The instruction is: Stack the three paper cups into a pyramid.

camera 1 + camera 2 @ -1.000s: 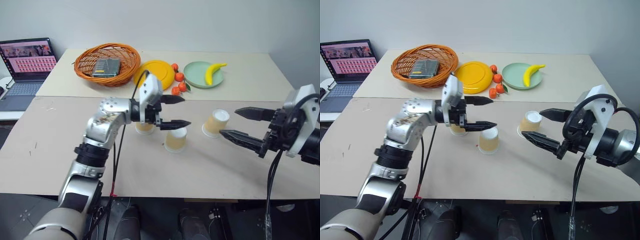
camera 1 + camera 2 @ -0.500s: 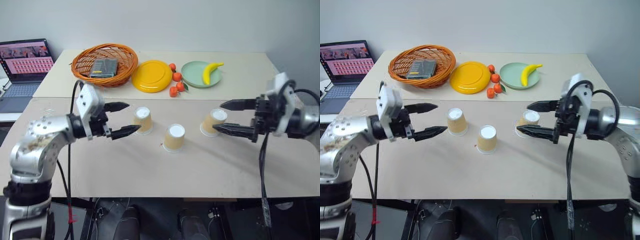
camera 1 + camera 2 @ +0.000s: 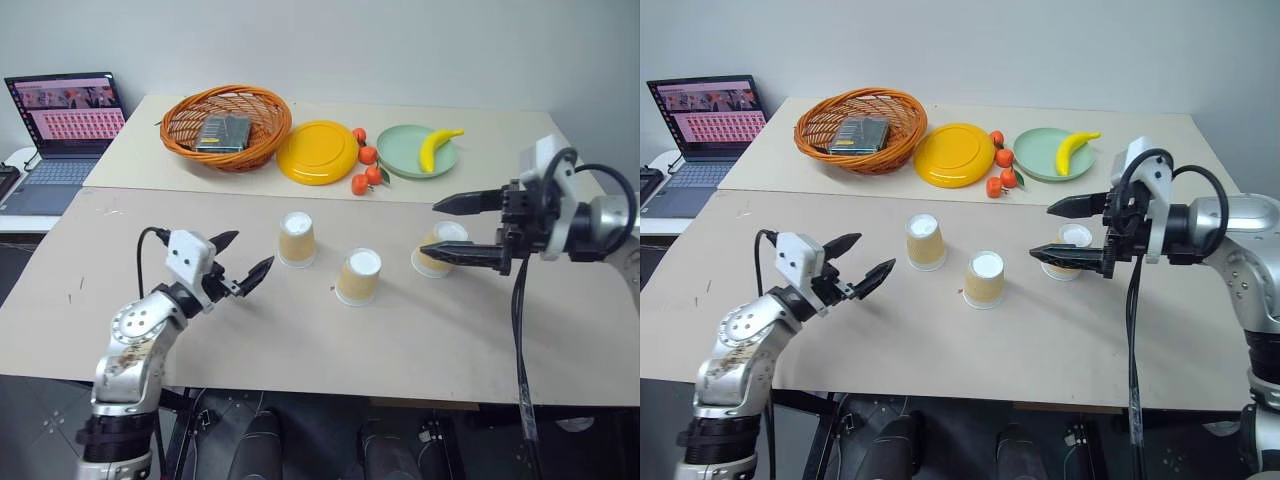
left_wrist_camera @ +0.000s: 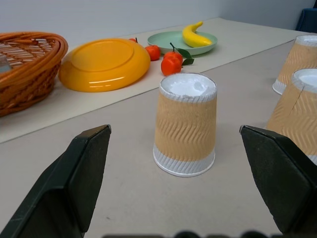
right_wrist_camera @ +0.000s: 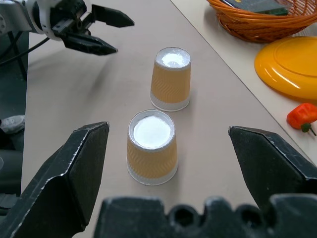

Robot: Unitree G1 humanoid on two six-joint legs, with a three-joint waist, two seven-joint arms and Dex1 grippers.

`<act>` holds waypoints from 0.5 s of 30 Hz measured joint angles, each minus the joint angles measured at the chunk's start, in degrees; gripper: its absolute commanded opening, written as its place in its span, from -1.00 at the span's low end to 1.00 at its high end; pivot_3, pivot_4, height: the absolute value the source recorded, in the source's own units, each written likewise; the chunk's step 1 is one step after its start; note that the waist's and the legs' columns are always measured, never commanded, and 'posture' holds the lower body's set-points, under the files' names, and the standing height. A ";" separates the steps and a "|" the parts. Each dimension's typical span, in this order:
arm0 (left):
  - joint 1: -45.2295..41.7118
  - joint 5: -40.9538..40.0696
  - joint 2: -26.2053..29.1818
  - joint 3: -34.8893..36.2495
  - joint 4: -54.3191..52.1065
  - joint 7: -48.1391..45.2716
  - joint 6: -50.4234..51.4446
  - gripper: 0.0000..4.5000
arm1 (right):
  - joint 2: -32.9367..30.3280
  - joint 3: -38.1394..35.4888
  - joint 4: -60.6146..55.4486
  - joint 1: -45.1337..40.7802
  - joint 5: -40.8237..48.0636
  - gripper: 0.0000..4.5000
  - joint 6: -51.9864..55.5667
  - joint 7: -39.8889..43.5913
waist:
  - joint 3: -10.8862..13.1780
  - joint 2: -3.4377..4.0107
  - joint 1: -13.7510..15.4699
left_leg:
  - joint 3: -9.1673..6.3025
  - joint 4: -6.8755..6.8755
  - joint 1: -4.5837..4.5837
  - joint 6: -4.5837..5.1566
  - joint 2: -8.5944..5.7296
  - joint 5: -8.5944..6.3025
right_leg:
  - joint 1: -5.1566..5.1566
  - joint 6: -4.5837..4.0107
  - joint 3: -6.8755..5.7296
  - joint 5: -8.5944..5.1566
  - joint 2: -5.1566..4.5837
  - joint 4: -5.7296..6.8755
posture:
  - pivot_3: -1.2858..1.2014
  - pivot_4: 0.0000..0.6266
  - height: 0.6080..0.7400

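Observation:
Three paper cups stand upside down in a loose row on the near table: the left cup [image 3: 297,238], the middle cup [image 3: 358,277] and the right cup [image 3: 447,234]. My left gripper [image 3: 243,255] is open and empty, low over the table to the left of the left cup [image 4: 185,124] and pointing at it with a gap between. My right gripper [image 3: 436,230] is open and empty, its fingers one above the other, the lower one crossing in front of the right cup. Ahead of the right gripper, the right wrist view has the middle cup [image 5: 151,146] and the left cup [image 5: 171,79].
On the far table are a wicker basket [image 3: 255,140] holding a dark box, a yellow plate [image 3: 318,152], several tangerines [image 3: 365,172] and a green plate [image 3: 400,165] with a banana [image 3: 436,146]. A laptop [image 3: 62,125] stands open at far left.
My left gripper has drawn back from the cups, moving left and down toward the near edge. My right gripper has come in from the right to the right cup. The cups stayed put.

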 measured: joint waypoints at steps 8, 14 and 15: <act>-4.84 1.10 -2.55 -3.13 7.27 0.98 -5.14 0.97 | -1.57 -5.83 -5.18 4.56 2.19 1.00 4.01 -2.38 | 0.00 0.00 0.01 | -0.01 0.01 0.00 0.00 -0.01 0.00 | 0.01 0.01 0.01 0.01 0.00 0.02 | 0.03 -0.52 0.88; -8.36 1.08 -3.86 -4.67 12.05 0.44 -7.46 0.97 | -2.52 -8.89 -7.93 6.31 4.03 1.00 6.53 -4.54 | -0.01 0.00 -0.19 | 0.00 0.00 0.00 0.00 -0.01 0.00 | 0.01 0.02 0.02 0.00 0.00 0.01 | 0.03 -0.52 0.88; -8.82 1.08 -4.23 -4.97 12.70 0.43 -7.62 0.97 | -2.54 -9.14 -8.15 6.49 4.28 1.00 6.77 -4.72 | -0.01 0.00 -0.15 | 0.00 0.00 0.00 0.00 -0.02 0.00 | 0.01 0.02 0.02 0.01 0.00 0.01 | 0.03 -0.52 0.88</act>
